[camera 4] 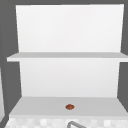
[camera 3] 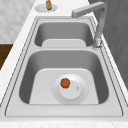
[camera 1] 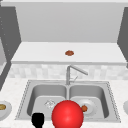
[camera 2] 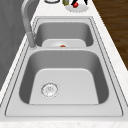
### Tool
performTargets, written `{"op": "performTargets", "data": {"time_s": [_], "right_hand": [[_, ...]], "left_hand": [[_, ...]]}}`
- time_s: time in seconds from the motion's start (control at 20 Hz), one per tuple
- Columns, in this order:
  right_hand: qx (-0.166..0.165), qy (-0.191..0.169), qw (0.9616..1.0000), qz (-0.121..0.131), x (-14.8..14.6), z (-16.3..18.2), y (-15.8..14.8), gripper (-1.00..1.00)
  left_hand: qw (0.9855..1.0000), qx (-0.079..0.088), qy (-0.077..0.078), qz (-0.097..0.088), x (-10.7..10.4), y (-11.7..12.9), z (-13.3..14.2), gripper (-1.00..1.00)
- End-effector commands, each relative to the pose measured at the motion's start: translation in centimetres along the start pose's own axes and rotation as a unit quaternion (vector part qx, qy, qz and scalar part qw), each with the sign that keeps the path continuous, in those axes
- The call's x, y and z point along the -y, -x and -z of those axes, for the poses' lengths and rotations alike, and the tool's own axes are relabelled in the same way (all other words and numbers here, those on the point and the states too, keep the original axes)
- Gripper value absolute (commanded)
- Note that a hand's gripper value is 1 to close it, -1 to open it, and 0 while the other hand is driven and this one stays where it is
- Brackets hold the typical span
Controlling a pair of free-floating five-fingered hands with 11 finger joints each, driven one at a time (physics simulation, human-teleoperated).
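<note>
My left hand (camera 1: 38, 120) shows as a black shape at the bottom edge of the front view, before the sink's left basin (camera 1: 46, 96). Right beside it a large red ball (camera 1: 67, 115) covers the sink's front rim and part of both basins; whether the two touch cannot be made out. In the right basin lies a round white plate (camera 1: 88, 107) (camera 3: 72, 91) with a small orange-red piece (camera 1: 84, 108) (camera 3: 65, 83) on it. The left basin holds nothing but its drain (camera 2: 50, 89).
The faucet (camera 1: 68, 75) stands behind the divider, its spout pointing right. A small brown-red thing (camera 1: 69, 53) (camera 4: 69, 107) lies on the lower shelf (camera 4: 37, 106). The left counter's plate (camera 1: 6, 110) (camera 3: 40, 8) bears a brownish item; the right counter's plate (camera 2: 81, 8) a red one.
</note>
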Motion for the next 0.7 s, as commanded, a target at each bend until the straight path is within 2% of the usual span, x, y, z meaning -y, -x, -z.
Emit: {"op": "performTargets", "data": {"time_s": [0.0,0.4,0.65], "right_hand": [[0.003,-0.009,0.9999,-0.003,0.1,0.8,-0.1,-1.00],[0.001,-0.045,0.9990,-0.006,2.2,4.5,-0.1,-1.00],[0.020,-0.026,0.9994,-0.010,1.0,7.0,1.0,-1.00]], "left_hand": [[1.0000,0.000,0.000,0.000,0.0,0.0,0.0,0.00],[1.0000,0.000,0.000,0.000,0.0,0.0,0.0,0.00],[1.0000,0.000,0.000,0.000,0.0,0.0,0.0,0.00]]}}
